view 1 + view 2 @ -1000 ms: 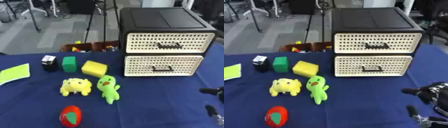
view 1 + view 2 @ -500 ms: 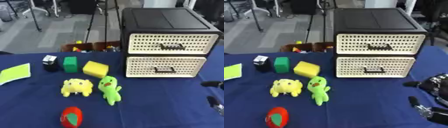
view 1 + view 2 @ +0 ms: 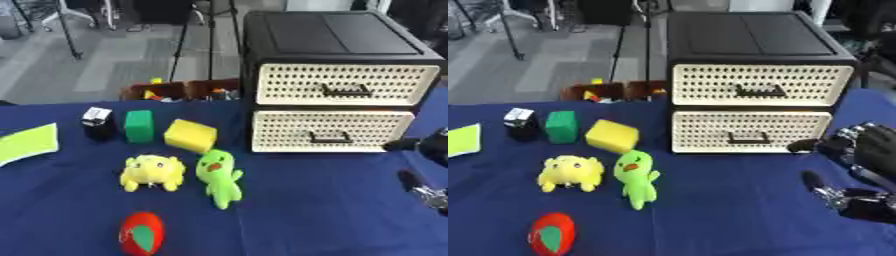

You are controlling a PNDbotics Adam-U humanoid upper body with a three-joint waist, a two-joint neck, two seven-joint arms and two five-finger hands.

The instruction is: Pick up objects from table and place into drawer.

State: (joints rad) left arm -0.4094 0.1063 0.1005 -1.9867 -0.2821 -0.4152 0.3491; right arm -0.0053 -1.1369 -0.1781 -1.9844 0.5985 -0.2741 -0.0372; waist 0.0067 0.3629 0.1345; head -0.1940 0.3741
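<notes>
The right hand [image 3: 859, 170] hangs low over the blue counter [image 3: 728, 210] at the right edge, fingers spread and relaxed, grasping nothing, one fingertip reaching toward the lower drawer [image 3: 750, 132]. Just to its left stands the black drawer unit [image 3: 754, 35], both cream perforated drawers shut, the upper drawer [image 3: 759, 85] above the lower, each with a dark handle. Further left of the hand, well apart from it, the green duck toy [image 3: 636, 179] lies on the counter, with the yellow plush toy [image 3: 570, 172] beside it. Nearer the front edge, left of the hand, sits the red round toy [image 3: 551, 234]. Beyond the plush toys, a yellow block [image 3: 612, 135], a green block [image 3: 561, 126] and a small black-and-white object [image 3: 520, 122] line up. A lime-green sheet [image 3: 461, 140] shows at the far left. The left hand is out of sight.
</notes>
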